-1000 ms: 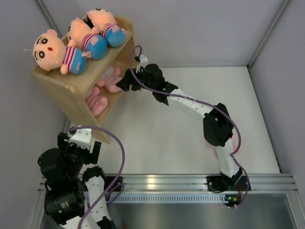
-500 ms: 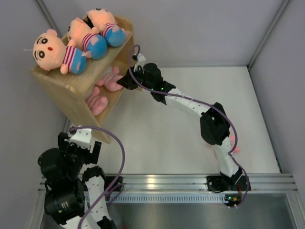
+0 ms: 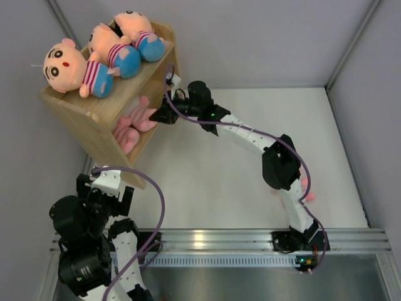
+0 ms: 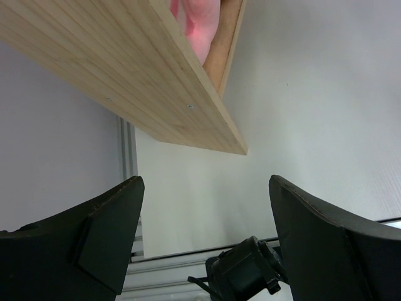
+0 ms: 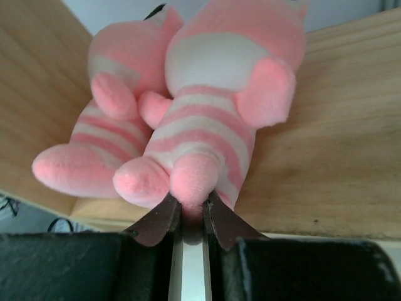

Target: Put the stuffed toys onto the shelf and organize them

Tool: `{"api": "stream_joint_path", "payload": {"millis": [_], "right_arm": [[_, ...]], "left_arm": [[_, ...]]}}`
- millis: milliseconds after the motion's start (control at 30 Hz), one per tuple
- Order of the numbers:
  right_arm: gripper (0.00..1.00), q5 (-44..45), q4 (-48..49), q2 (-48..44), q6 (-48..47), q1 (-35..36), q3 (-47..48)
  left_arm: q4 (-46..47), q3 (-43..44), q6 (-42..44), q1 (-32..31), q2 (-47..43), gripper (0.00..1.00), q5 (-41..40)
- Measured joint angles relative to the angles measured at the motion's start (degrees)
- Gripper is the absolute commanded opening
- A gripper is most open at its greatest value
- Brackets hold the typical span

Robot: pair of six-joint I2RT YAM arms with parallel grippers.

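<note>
- Step in hand: seating a pink striped animal (image 5: 213,119) on the lower tier of the shelf (image 5: 332,119), touching a second pink animal (image 5: 116,94).
- The right gripper (image 5: 191,213) is pinched narrow on its bottom end; leg or tail, cannot tell. Not yet released.
- The left gripper (image 4: 203,188) is held high by the shelf's side panel, fingers wide, nothing between.
- Three boy dolls (image 3: 109,50) lie on the top tier.
- Next move, my read: part the fingers, back straight out without dragging the toy along.
- A scrap of pink (image 3: 307,191) shows behind the right elbow; probably the last animal, mostly hidden.
</note>
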Motion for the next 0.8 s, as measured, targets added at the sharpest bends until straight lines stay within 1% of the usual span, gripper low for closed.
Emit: {"api": "stream_joint_path", "payload": {"millis": [100,200,233,300,333,400,433,533,567,633,667,767,800], "right_arm": [[0.08,-3.72,-0.72,0.0,-0.74,-0.09,0.37],[0.19,-5.79,-1.73,0.0,-1.25,-0.39,0.74],[0.31,-5.99,-2.45,0.02,-1.53,-0.5,1.22],[0.44,-5.9,-4.66,0.11,-2.23,-0.66,3.06],[0.56,-5.44,-5.55,0.28,-2.64,-0.74,4.33],[0.63,-4.44,-6.4,0.42,-3.43,-0.92,6.08],[0.68,-3.69,-6.75,0.42,-3.74,-1.05,6.56],[0.71,-0.92,-8.26,0.39,-4.2,-1.7,6.62],[0.74,0.17,-8.81,0.31,-4.22,-2.12,6.03],[0.79,3.1,-9.86,-1.29,-4.15,-3.17,2.82],[0.8,4.59,-10.45,-2.36,-4.2,-3.78,0.96],[0.83,11.82,-13.62,-8.04,-4.35,-6.88,-5.77],[0.87,14.78,-14.56,-10.58,-4.48,-8.0,-8.2]], "left_arm": [[-0.07,0.37,0.0,0.0,0.0,0.87,0.15],[-0.09,0.46,0.0,0.0,0.0,0.87,0.15],[-0.09,0.48,0.0,0.0,0.0,0.87,0.15],[-0.11,0.57,0.0,0.0,0.0,0.87,0.15],[-0.11,0.66,0.0,0.0,0.0,0.87,0.15],[-0.13,0.76,0.0,0.0,0.0,0.87,0.13],[-0.13,0.87,0.0,0.0,0.0,0.87,0.13],[-0.13,0.96,0.0,0.0,0.0,0.87,0.15],[-0.13,0.96,0.0,0.0,0.0,0.87,0.15],[-0.13,0.96,0.0,0.0,0.0,0.87,0.17],[-0.13,0.96,0.02,0.0,0.0,0.87,0.2],[-0.13,0.96,0.0,0.0,0.0,0.87,0.28],[-0.13,0.96,0.0,0.0,0.0,0.87,0.44]]}}
